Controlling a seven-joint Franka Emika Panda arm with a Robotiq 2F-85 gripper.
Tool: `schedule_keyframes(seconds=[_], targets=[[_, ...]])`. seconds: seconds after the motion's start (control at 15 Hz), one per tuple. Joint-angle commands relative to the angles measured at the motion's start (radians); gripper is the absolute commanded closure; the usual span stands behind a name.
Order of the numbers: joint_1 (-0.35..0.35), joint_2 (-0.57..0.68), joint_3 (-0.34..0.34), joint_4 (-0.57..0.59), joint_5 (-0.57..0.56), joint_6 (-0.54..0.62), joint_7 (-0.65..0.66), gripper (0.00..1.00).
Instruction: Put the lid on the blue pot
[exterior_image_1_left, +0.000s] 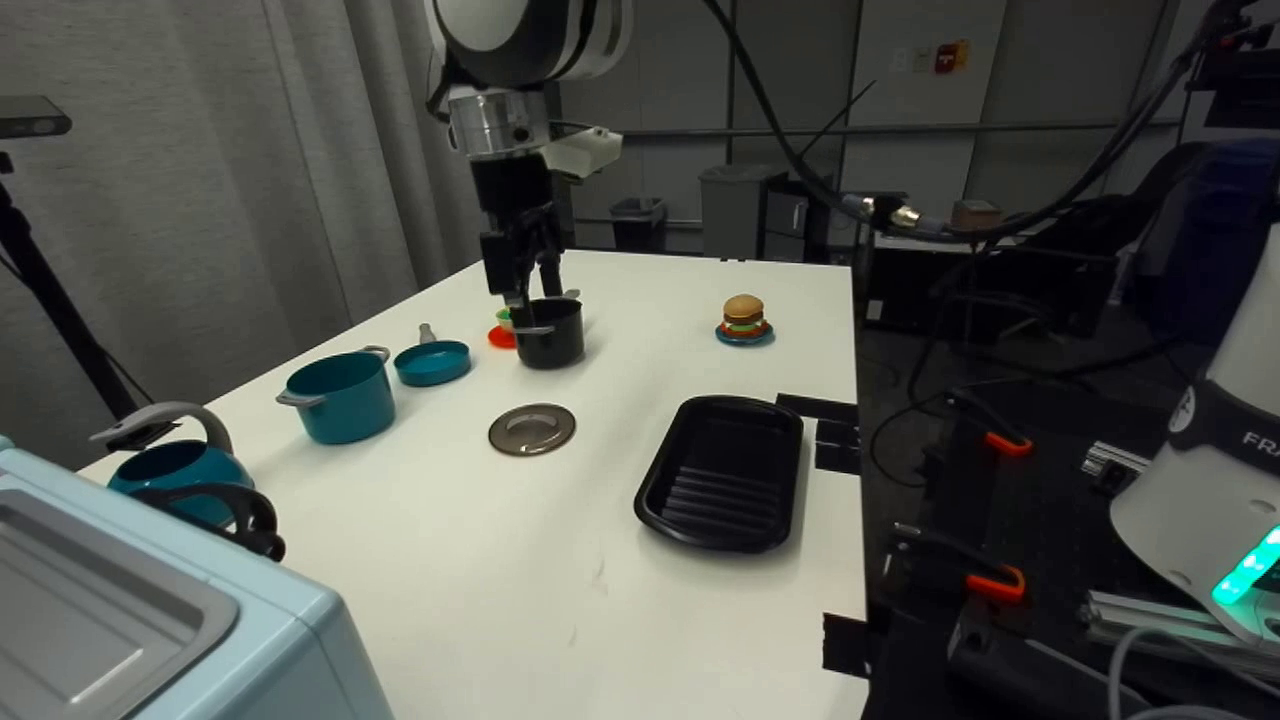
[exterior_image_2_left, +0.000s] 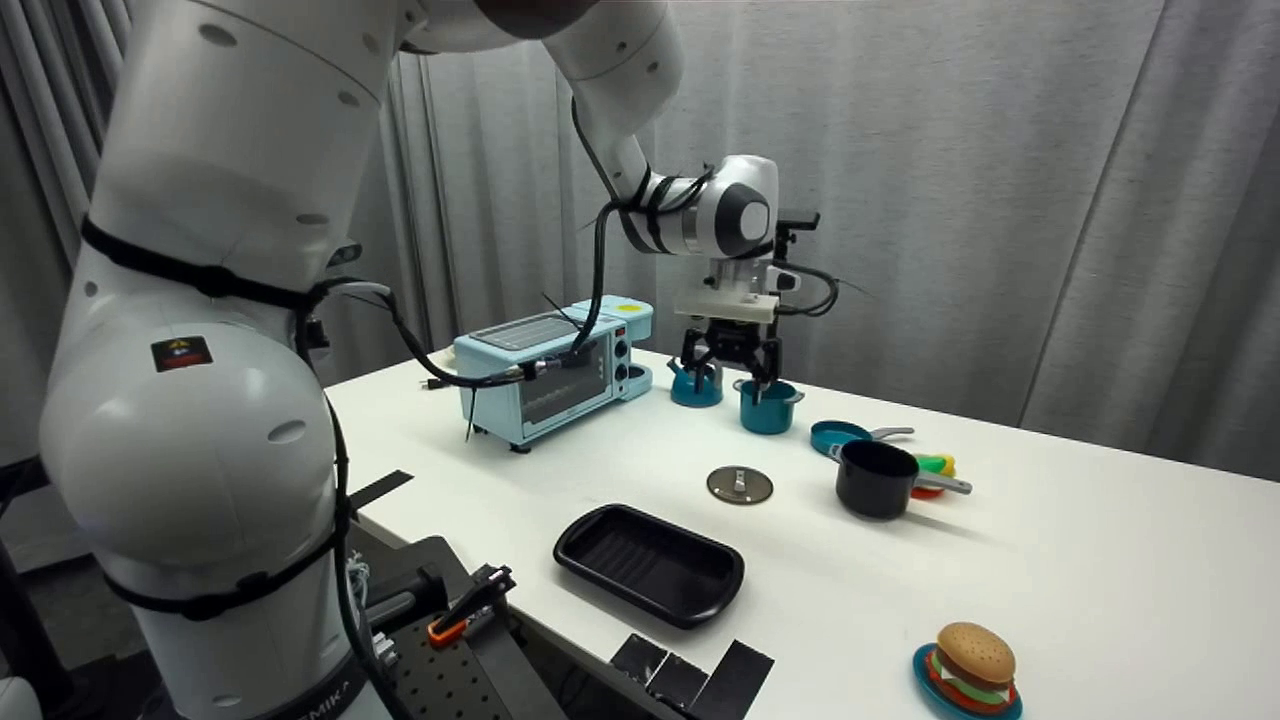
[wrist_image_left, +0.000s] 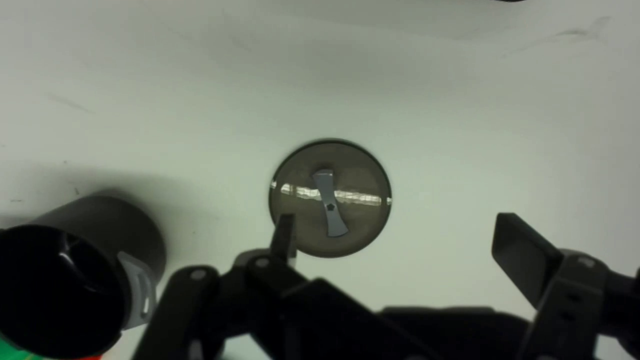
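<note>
Holding the gripper (wrist_image_left: 401, 247) above the white table (exterior_image_2_left: 1100, 580), with its fingers (wrist_image_left: 521, 256) spread wide apart. Overlapping the edge of the lid (wrist_image_left: 357, 217) with a fingertip in the wrist view. Seeing the lid lying flat on the table, grey handle up, between the blue pot (exterior_image_1_left: 347, 412) and the black tray (exterior_image_2_left: 650, 568), apart from both. Finding the blue pot standing upright in both exterior views; looking over its rim at the blue inner wall and not reaching the bottom. Seeing the ridged floor of the black tray. Spotting a shallow blue pan (exterior_image_1_left: 435, 374) just beside the blue pot, showing its blue floor. Looking down into the black pot (wrist_image_left: 107, 235) in the wrist view, catching a pale glint on the dark inner wall and not being able to tell the contents. Glimpsing a red dish (exterior_image_2_left: 928, 493) and a green and yellow object (exterior_image_2_left: 938, 464), partly hidden behind the black pot in an exterior view. Noticing a burger (exterior_image_1_left: 743, 312) sitting on a small blue plate (exterior_image_1_left: 742, 340). Finding a kettle (exterior_image_2_left: 697, 390) standing between the blue pot and the toaster oven (exterior_image_2_left: 555, 370). Facing the dark oven door, not making out the inside.
</note>
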Motion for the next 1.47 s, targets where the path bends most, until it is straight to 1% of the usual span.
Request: schedule_keyframes(seconds=[0.0,0.07,0.13,0.27,0.47,0.8,0.93,1.0,1.13,1.27,1.33,1.4], targets=[[0.034,0.119,0.007,0.109,-0.011,-0.002,0.011,0.0],[0.044,0.14,-0.005,0.128,-0.028,0.004,0.021,0.0],[0.033,0.087,0.007,0.058,-0.007,0.007,0.006,0.0],[0.038,0.124,0.005,0.092,-0.015,0.007,0.01,0.0],[0.037,0.134,0.002,0.108,-0.016,0.007,0.01,0.0],[0.048,0.146,-0.038,0.121,-0.118,0.054,0.006,0.0],[0.04,0.158,-0.046,0.126,-0.132,0.068,0.007,0.0],[0.035,0.165,-0.048,0.129,-0.131,0.076,0.007,0.0],[0.05,0.202,-0.049,0.144,-0.129,0.095,0.035,0.0],[0.04,0.228,-0.034,0.162,-0.09,0.075,0.038,0.0],[0.038,0.188,-0.038,0.117,-0.106,0.081,0.022,0.0],[0.038,0.201,-0.037,0.122,-0.103,0.082,0.026,0.0]])
